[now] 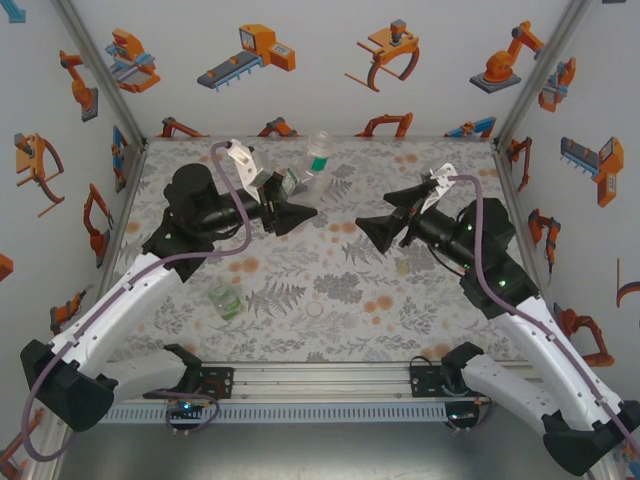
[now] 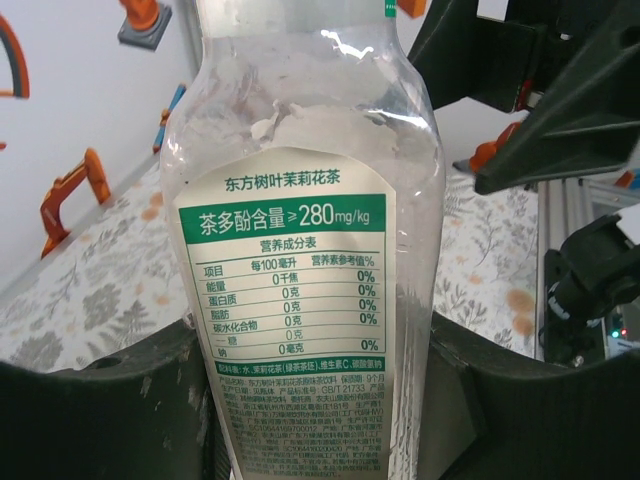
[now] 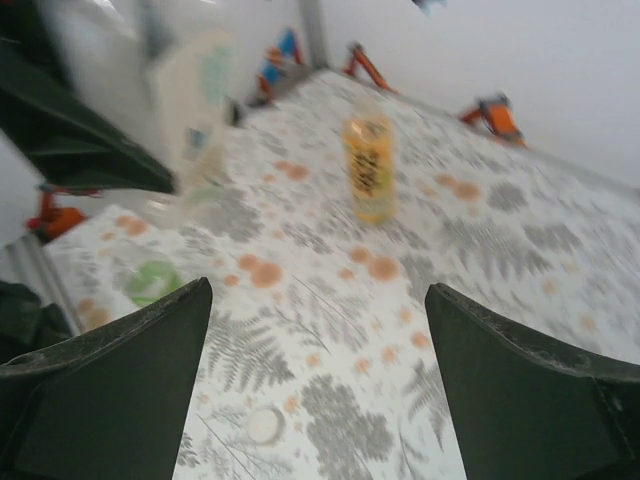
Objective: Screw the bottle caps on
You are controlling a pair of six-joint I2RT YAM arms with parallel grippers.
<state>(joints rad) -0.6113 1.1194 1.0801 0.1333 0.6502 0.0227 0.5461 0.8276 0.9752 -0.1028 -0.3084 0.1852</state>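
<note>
the clear bottle [image 2: 305, 150] is see-through plastic with a white label carrying a green band and small printed chinese text; its top runs out of the left wrist view. the left tool [image 2: 315, 350] is closed narrow on this bottle, its dark fingers [image 2: 100, 410] pressing the lower body from both sides. from above, the same bottle [image 1: 316, 155] sits at the far middle of the counter [image 1: 350, 290], at the left tool [image 1: 290, 212]. the right tool [image 3: 320, 380] is spread wide and holds nothing. from above, the right tool [image 1: 382, 230] faces the left one, apart from the bottle. an amber bottle [image 3: 370, 170] stands upright beyond it, a green squat bottle [image 1: 225, 298] stands near the left arm, and a whitish cap [image 3: 265, 425] lies on the cloth untouched.
</note>
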